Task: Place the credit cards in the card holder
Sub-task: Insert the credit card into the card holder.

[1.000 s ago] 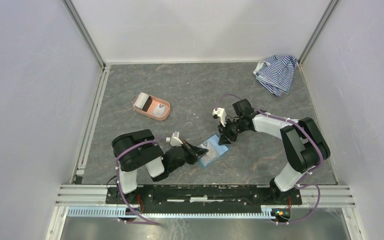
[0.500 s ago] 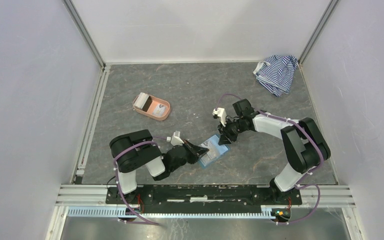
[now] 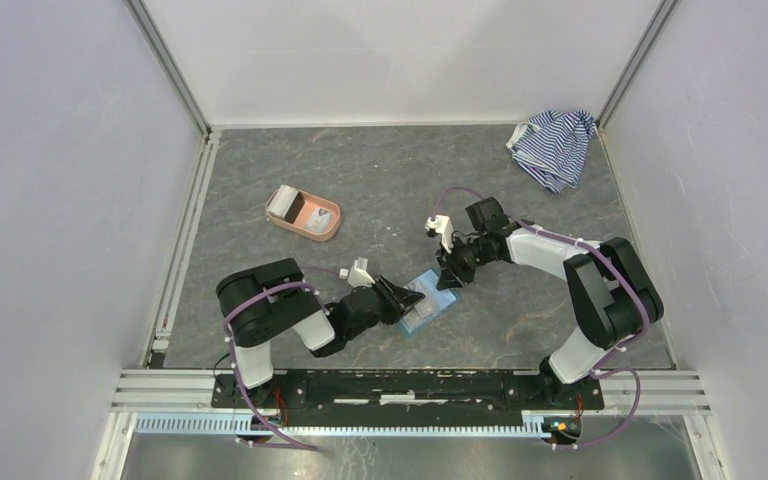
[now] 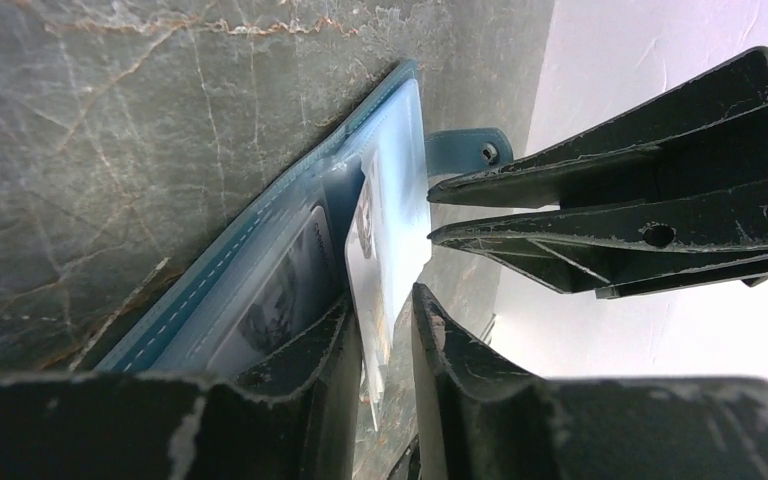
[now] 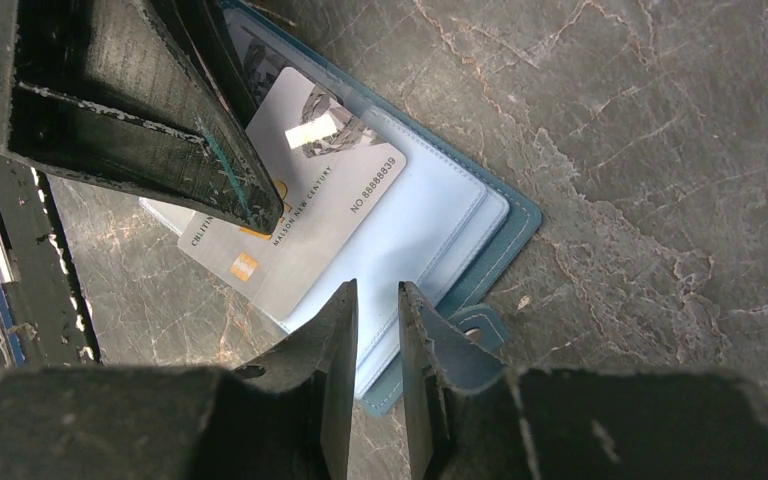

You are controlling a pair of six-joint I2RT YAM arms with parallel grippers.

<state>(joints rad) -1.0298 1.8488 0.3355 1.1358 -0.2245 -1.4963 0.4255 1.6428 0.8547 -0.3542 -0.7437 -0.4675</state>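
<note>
Seating the credit card (image 5: pixel 300 190) is the step in hand; my left gripper (image 4: pixel 382 305) stands with its jaws slightly parted, the card upright between them, leaning on one finger with a gap at the other, so I judge it loosely guided and not clamped. Procedure: feed the card along the line of the pocket; keep its face flat against the light-blue leaf; confirm both leading corners are inside the slot before letting go; finish with a gentle push on the trailing edge, not a pinch, to avoid bowing the card.

The card holder (image 5: pixel 520 215) lies open on the desk (image 3: pixel 380 170), just in front of both arms; the card rests slantwise across its inside, and how deep it sits I cannot tell. A second, darker printed card shows behind a clear pocket nearer my left fingers.

My right gripper (image 5: pixel 372 290) has its jaws narrowly apart, tips at the holder's edge beside the snap tab; whether they pinch a leaf or only press it down, I cannot tell. It should steady the holder during insertion.

Farther off, the salmon-pink tray (image 3: pixel 325 228) holds a whitish-grey item at one end, too small to identify; a striped cloth (image 3: pixel 552 145) lies in the far right corner.
</note>
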